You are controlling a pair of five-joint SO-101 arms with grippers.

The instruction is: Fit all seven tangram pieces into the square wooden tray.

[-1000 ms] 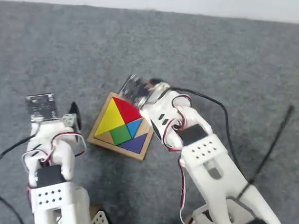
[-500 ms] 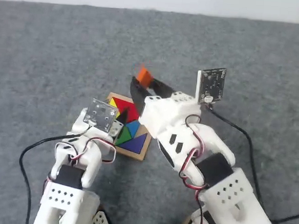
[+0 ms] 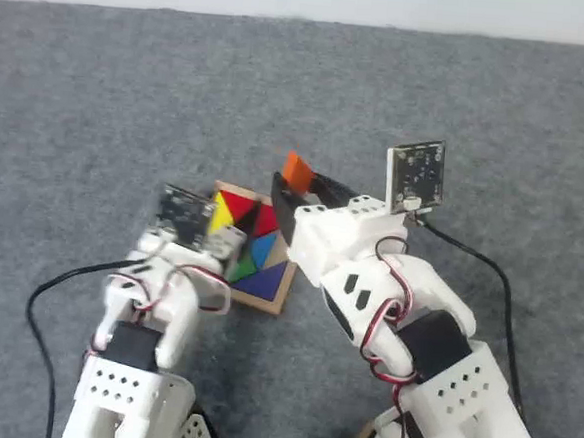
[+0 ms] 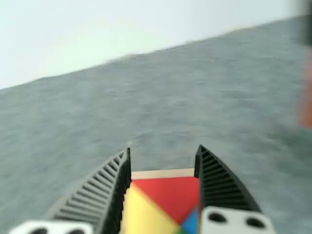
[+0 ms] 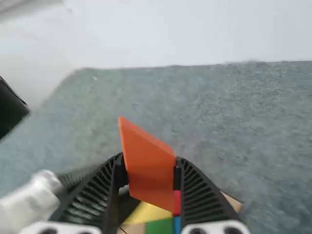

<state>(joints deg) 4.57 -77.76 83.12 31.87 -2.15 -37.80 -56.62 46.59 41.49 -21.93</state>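
The square wooden tray (image 3: 275, 296) lies on the grey carpet with red (image 3: 259, 217), yellow (image 3: 222, 212), blue (image 3: 263, 249), green (image 3: 241, 269) and purple (image 3: 265, 282) pieces in it. My right gripper (image 3: 294, 186) hangs above the tray's far right corner, shut on an orange piece (image 3: 298, 167) that stands on edge; the right wrist view has that orange piece (image 5: 146, 156) clamped in the gripper (image 5: 148, 165). My left gripper (image 3: 233, 237) hovers over the tray's left half, and in its wrist view the gripper (image 4: 164, 150) is open above the red piece (image 4: 168, 192) and yellow piece (image 4: 144, 214).
Grey carpet (image 3: 430, 108) spreads on all sides of the tray, bounded by a pale wall at the far edge. Black cables (image 3: 470, 257) trail from both arms near the front. The two arm bases stand apart at the near edge.
The right gripper rose from the tray's far corner with the orange piece in it. The left arm swung in from the left and now hovers over the tray.
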